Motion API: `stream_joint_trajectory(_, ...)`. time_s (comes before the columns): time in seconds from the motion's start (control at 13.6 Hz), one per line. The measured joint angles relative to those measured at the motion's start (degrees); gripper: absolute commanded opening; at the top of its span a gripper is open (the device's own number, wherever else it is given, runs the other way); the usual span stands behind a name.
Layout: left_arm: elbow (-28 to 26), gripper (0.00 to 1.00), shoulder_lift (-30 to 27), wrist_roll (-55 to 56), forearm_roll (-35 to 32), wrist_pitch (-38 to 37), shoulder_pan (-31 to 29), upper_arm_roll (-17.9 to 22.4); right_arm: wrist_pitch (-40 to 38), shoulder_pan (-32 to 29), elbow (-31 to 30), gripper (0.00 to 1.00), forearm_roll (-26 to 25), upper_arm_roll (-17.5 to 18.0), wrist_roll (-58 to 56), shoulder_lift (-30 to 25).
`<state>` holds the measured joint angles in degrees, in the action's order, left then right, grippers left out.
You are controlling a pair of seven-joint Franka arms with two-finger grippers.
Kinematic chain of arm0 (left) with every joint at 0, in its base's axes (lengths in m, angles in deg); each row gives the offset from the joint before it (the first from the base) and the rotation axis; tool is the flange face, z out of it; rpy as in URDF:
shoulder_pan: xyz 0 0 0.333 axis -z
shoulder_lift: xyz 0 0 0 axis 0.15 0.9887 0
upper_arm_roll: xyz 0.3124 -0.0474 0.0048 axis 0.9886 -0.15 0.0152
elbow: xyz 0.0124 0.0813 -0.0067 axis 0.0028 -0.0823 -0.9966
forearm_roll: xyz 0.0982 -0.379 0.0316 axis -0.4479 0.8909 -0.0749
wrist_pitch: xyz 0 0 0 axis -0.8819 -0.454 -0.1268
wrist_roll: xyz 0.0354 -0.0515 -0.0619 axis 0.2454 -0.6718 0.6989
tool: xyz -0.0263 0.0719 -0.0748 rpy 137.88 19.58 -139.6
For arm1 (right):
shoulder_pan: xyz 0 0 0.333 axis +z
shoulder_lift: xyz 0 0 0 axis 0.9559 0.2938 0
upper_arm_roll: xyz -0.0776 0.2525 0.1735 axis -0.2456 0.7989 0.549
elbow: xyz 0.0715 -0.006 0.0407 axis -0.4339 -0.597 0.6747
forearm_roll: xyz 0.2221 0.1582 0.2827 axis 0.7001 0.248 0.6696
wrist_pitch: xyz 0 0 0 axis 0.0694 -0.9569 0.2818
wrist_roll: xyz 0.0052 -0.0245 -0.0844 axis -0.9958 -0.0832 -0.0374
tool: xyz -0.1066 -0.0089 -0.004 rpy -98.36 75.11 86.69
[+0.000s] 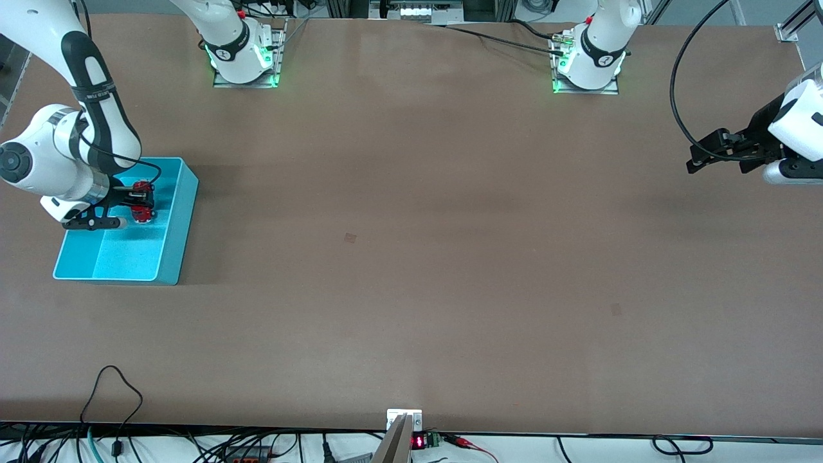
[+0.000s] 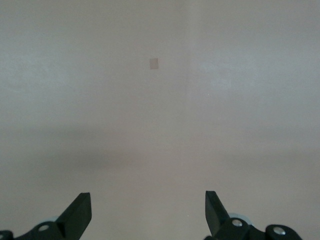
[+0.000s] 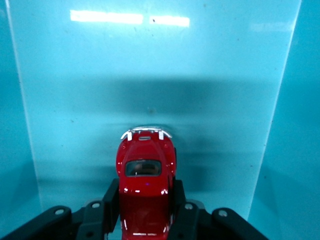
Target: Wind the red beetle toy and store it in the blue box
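The blue box (image 1: 173, 231) stands at the right arm's end of the table. My right gripper (image 1: 143, 200) is inside the box's open top, shut on the red beetle toy (image 1: 142, 203). In the right wrist view the toy (image 3: 145, 180) sits between the two black fingers (image 3: 110, 200), its silvery end pointing level at the box wall nearest the front camera; I cannot tell whether it touches the floor. My left gripper (image 1: 697, 157) is open and empty, held over bare table at the left arm's end; its fingertips (image 2: 80, 210) show over the brown surface.
The brown table (image 1: 411, 257) has two small darker square marks (image 1: 350, 238). The arm bases stand along the edge farthest from the front camera. Cables and a small device (image 1: 404, 427) lie at the nearest edge.
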<state>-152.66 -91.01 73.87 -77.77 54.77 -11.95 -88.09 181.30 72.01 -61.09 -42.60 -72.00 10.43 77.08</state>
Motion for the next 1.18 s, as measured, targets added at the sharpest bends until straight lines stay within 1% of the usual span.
stream_joint_trajectory(0.07,0.0,1.0,0.0,0.0,0.0,0.0,0.0,-0.1,0.5,-0.3,-0.4,0.44,0.0,-0.1,0.1,0.1)
stream_joint_trajectory(0.15,0.0,1.0,0.0,0.0,0.0,0.0,0.0,-0.1,0.8,-0.5,-0.7,0.64,0.0,-0.1,0.1,0.2)
stream_joint_trajectory(0.22,0.0,1.0,0.0,0.0,0.0,0.0,0.0,-0.1,0.8,-0.7,-0.8,0.76,0.0,-0.1,0.1,0.3)
stream_joint_trajectory(0.29,0.0,1.0,0.0,0.0,0.0,0.0,0.0,-0.1,0.8,-0.7,-0.7,1.0,0.0,-0.1,0.1,0.3)
stream_joint_trajectory(0.51,0.1,1.0,0.0,0.0,0.0,-0.2,0.0,0.0,0.6,-0.6,0.3,1.0,0.0,-0.1,0.1,-0.6)
stream_joint_trajectory(0.59,0.1,1.0,0.0,0.0,0.0,-0.4,0.0,0.0,-0.6,-0.5,1.5,1.0,0.0,-0.1,0.1,-1.3)
stream_joint_trajectory(0.66,0.2,1.0,0.0,0.0,0.0,-0.6,0.0,0.0,-3.3,-0.4,3.5,1.0,0.0,0.0,0.1,-2.1)
stream_joint_trajectory(0.74,0.3,1.0,0.0,0.0,0.0,-0.7,0.0,0.0,-7.6,-0.4,6.6,1.0,0.0,0.2,0.1,-2.9)
stream_joint_trajectory(1.03,0.6,1.0,0.0,0.0,0.0,-2.4,0.0,0.0,-29.1,-0.3,22.7,1.0,0.0,0.8,0.1,-7.2)
stream_joint_trajectory(1.18,0.7,1.0,0.0,0.0,0.0,-2.9,0.0,0.0,-36.0,-0.3,28.7,1.0,0.0,1.8,0.1,-9.8)
